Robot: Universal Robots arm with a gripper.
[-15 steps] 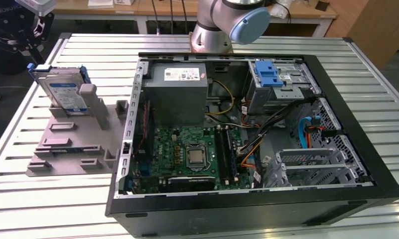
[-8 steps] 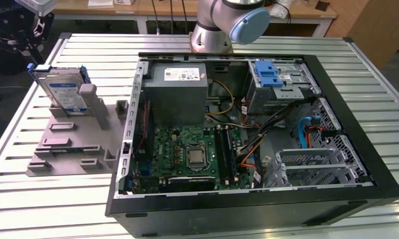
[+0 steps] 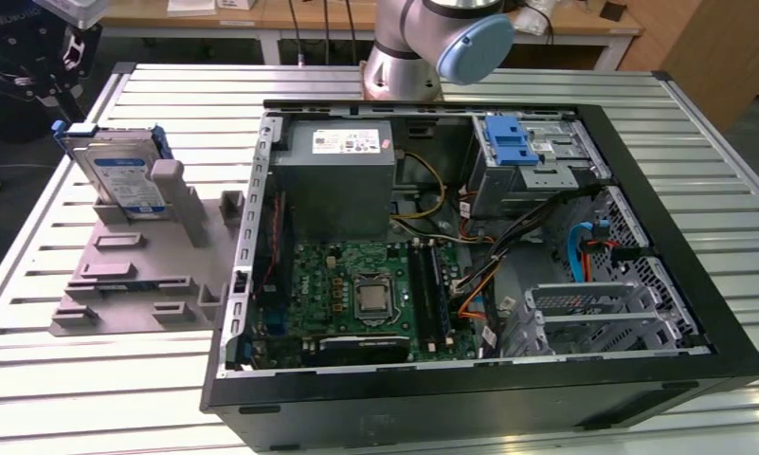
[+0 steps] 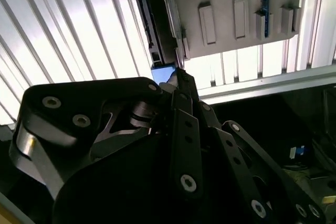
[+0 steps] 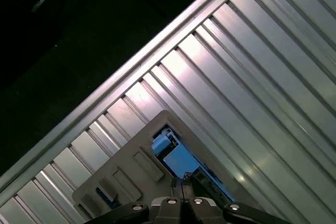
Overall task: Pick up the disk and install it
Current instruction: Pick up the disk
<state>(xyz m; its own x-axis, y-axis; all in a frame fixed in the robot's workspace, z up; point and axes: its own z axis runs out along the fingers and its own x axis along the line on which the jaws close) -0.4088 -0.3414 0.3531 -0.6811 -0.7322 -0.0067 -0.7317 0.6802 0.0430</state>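
Slatted aluminium surface (image 3: pixel 101 398) carries open black PC case (image 3: pixel 480 403). Grey plastic holder (image 3: pixel 139 275) sits at exterior view's left of case. Silver hard disk w/ blue plastic bracket (image 3: pixel 117 175) stands on edge in holder's far slot, well apart from case's drive bay. Label face turned toward exterior camera, long axis approx. upright, thin edge up. Black tool (image 4: pixel 177 74) hangs right above disk, fingertips together, nothing between. In second wrist view, tips sit over one end of disk's thin top edge, roughly in line w/ it.
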